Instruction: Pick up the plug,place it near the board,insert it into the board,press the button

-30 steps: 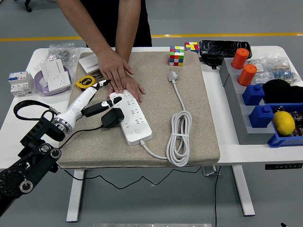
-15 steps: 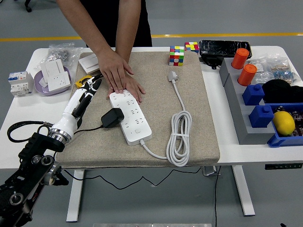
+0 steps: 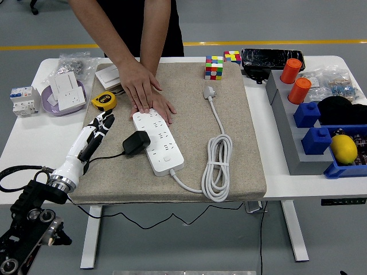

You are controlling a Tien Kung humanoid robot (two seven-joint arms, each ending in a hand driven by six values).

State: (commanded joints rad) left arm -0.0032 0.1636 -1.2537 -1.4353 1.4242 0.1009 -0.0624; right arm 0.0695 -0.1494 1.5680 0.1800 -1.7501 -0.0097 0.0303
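Observation:
The black plug [image 3: 136, 142] sits at the left edge of the white power board [image 3: 160, 143] on the beige mat [image 3: 241, 132]; its black cord runs left off the mat. I cannot tell whether it is fully seated. My left hand [image 3: 102, 122] is held above the mat to the left of the plug, apart from it, with fingers relaxed and holding nothing. A person at the far side presses both hands [image 3: 150, 94] down on the board's far end. My right arm is out of view.
The board's white cable [image 3: 217, 167] is coiled at mid-mat. A yellow tape measure [image 3: 104, 99], a purple dish [image 3: 63, 94] and a breaker [image 3: 22, 101] lie at the left. Puzzle cubes [image 3: 214, 66] stand at the back. A grey rack [image 3: 298, 143] with orange cylinders, blue bins and a lemon [image 3: 344, 148] is at the right.
My left hand has drawn back to the left and toward me. The plug stays at the board. The person's hands have not moved.

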